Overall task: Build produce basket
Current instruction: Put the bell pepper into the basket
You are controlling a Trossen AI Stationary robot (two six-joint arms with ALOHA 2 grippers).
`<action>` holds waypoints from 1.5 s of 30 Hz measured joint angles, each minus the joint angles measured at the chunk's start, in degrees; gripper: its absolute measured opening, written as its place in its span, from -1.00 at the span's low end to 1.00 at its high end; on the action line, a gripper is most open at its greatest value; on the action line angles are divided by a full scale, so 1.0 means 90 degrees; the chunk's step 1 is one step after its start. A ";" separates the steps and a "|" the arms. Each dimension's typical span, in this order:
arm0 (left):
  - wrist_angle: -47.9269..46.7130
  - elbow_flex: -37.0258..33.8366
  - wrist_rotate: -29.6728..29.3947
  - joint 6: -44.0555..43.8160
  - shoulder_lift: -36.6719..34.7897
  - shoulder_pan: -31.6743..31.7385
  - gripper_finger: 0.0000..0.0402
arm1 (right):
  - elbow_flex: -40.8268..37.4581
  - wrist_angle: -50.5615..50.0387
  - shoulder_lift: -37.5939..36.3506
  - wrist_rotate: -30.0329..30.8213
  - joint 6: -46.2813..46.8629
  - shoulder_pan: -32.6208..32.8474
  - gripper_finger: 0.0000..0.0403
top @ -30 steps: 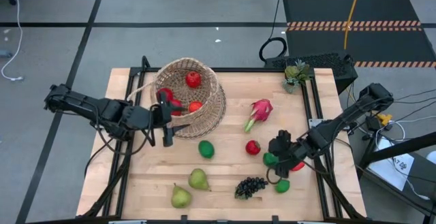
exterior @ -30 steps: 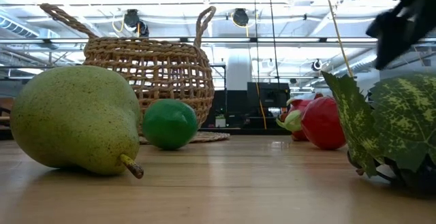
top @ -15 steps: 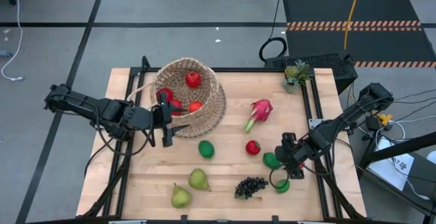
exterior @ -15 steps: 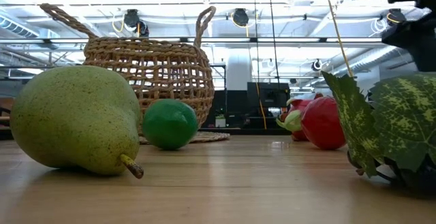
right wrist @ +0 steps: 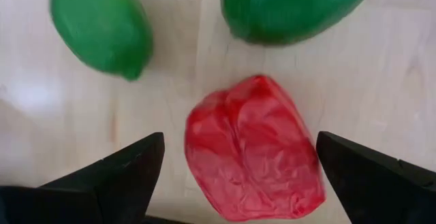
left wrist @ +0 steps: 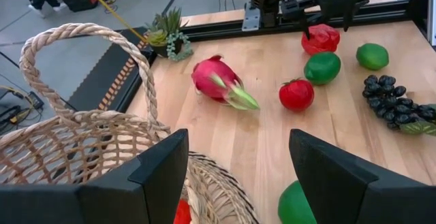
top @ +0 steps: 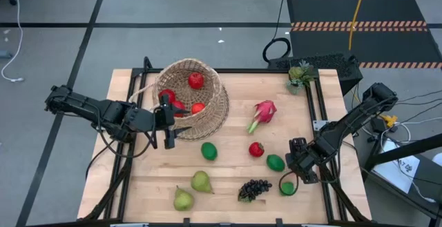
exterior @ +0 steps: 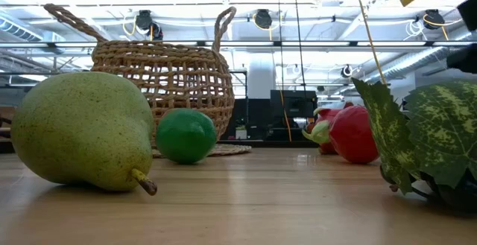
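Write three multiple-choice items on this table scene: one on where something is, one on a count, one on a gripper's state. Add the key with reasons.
1. Where does the dragon fruit lie?
A. In the basket
B. On the table right of the basket
C. Beside the pears

2. How many pears lie on the table?
A. One
B. Two
C. Four

3. How is the right gripper set?
A. Shut on a lime
B. Open over the red pepper
C. Shut on the pepper

Key: 1 B, the high view shows it on bare wood right of the basket. 2 B, two yellow-green pears sit at the near edge. 3 B, the right wrist view shows both fingers spread wide either side of the pepper.
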 joint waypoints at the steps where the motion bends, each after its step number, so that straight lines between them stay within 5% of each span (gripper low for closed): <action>1: 0.0000 0.0000 0.0000 -0.0005 0.0000 0.0000 0.26 | -0.0054 0.0000 0.0017 0.0002 -0.0041 0.0041 0.89; 13: 0.0007 0.0000 0.0000 -0.0026 0.0000 0.0000 0.26 | -0.0238 0.0067 0.0744 0.0178 -0.0445 0.0255 0.87; 26: 0.0019 0.0000 0.0000 -0.0052 0.0000 0.0000 0.26 | -0.0238 0.0576 0.0856 0.0503 0.0568 0.0252 0.86; 37: 0.0022 0.0000 0.0000 -0.0121 0.0000 0.0000 0.26 | -0.0237 0.0827 0.0856 0.0288 0.0602 0.0250 0.45; 45: 0.0027 0.0000 0.0000 -0.0123 0.0000 0.0000 0.26 | 0.0205 0.0533 0.0856 0.0143 0.0888 0.0203 0.46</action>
